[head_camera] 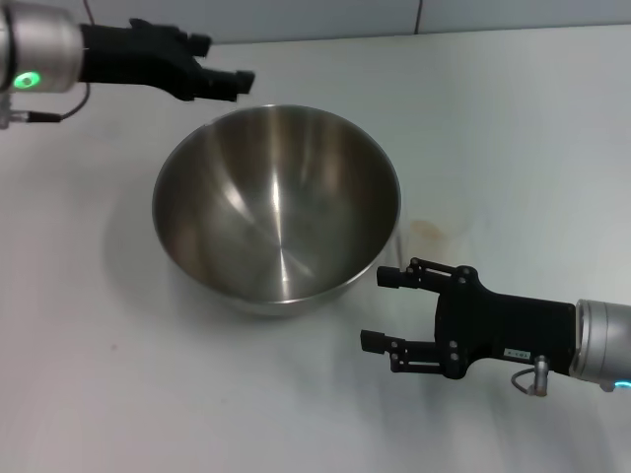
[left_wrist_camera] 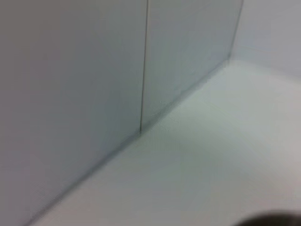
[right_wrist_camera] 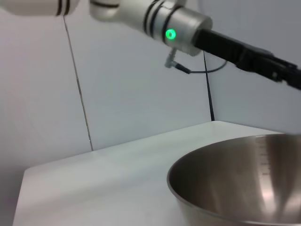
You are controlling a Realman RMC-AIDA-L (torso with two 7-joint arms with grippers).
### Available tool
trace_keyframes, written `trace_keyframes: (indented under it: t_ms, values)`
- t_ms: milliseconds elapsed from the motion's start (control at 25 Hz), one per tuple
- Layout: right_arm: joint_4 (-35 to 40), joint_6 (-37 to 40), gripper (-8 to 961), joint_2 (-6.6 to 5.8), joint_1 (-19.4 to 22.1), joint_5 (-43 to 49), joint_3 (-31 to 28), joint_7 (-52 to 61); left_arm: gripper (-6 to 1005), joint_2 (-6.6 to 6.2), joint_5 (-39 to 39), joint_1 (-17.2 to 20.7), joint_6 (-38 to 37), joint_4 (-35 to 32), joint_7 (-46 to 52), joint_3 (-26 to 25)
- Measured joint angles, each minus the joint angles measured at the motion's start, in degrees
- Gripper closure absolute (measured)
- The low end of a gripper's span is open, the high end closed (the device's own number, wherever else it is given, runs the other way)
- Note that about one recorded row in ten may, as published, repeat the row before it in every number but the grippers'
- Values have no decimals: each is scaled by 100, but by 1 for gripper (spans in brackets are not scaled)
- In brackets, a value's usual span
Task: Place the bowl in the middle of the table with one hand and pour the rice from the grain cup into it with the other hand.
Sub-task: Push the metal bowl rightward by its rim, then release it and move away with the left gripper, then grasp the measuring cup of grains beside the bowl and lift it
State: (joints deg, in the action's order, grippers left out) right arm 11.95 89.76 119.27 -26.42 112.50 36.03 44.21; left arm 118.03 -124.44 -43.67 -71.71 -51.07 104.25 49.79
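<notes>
The stainless-steel mixing bowl (head_camera: pixel 276 209) stands upright and empty about midway across the white table (head_camera: pixel 513 128), rather nearer its far edge than its near one; no rice shows inside it, and no grain cup appears in any view, so where the cup stands cannot be told.

The right gripper (head_camera: pixel 383 308) lies low toward the near right part of the table, its two fingers spread apart and holding nothing, pointing across toward the left edge; the bowl's near right wall sits just beside its upper finger, apart from it as far as can be judged.

The left gripper (head_camera: pixel 234 83) hangs over the far left, just beyond the bowl's far rim, empty; its fingers are parted.

Judged from this, the bowl looks placed; the right gripper is the nearer to it, and the pouring turns on a cup not yet in sight.
</notes>
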Motion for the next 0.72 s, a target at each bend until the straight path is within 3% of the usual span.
trace_keyframes:
  t_ms: [160,240,280,360,520,720]
  values:
    - [0,5,159,0,8,0,1,0,180,-39,1230,784,-240,-116,-741,-23]
    - [0,6,159,-1,8,0,0,0,180,-39,1230,784,-240,-116,-741,-23]
    - [0,6,159,-4,8,0,1,0,180,-87,2080,1423,-484,31,-1477,-52]
    - [0,8,159,-9,7,0,1,0,180,-128,2643,1806,-720,279,-2093,-99]
    - [4,8,159,-10,5,0,1,0,180,-176,3394,2325,-1264,879,-2948,-475]
    - [1,-1,158,-9,5,0,-2,0,180,-233,3487,2634,-2153,1891,-3916,-1386]
